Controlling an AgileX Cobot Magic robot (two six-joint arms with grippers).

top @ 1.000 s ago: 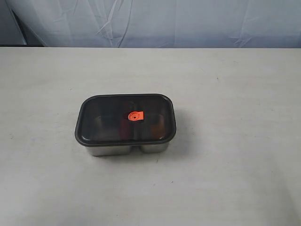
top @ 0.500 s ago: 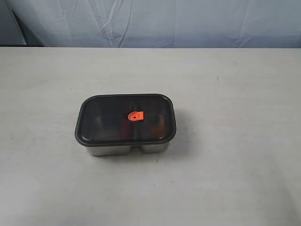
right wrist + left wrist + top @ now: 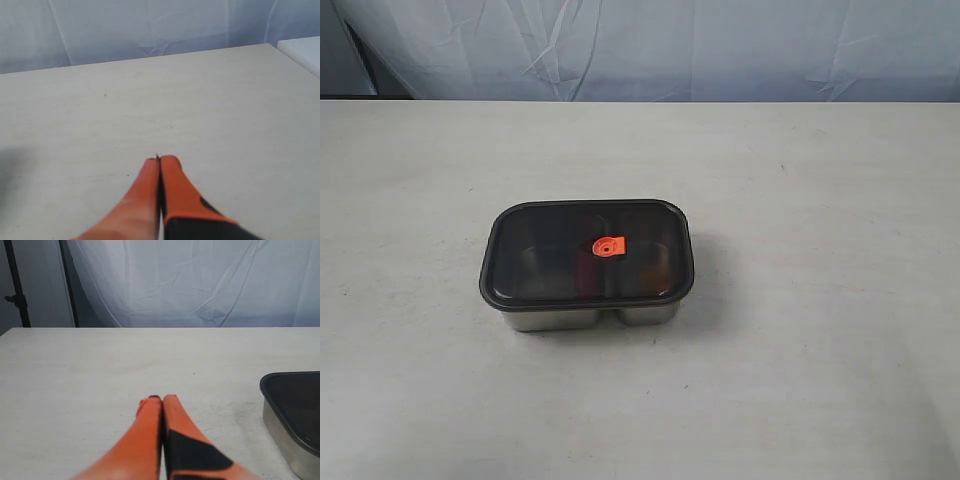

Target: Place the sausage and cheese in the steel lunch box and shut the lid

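The steel lunch box (image 3: 588, 317) stands near the middle of the table with the dark translucent lid (image 3: 550, 250) lying flat on top, its orange valve tab (image 3: 609, 246) at centre. Through the lid a dim reddish shape shows by the divider; sausage and cheese cannot be told apart. Neither arm shows in the exterior view. In the left wrist view my left gripper (image 3: 161, 399) is shut and empty, off to the side of the box's corner (image 3: 295, 410). My right gripper (image 3: 159, 160) is also shut and empty over bare table.
The pale table (image 3: 820, 200) stretches all round the box. A wrinkled blue-grey cloth (image 3: 720, 50) hangs behind the far edge. A black stand pole (image 3: 15, 285) shows beyond the table in the left wrist view. A white surface (image 3: 305, 50) adjoins the table's corner.
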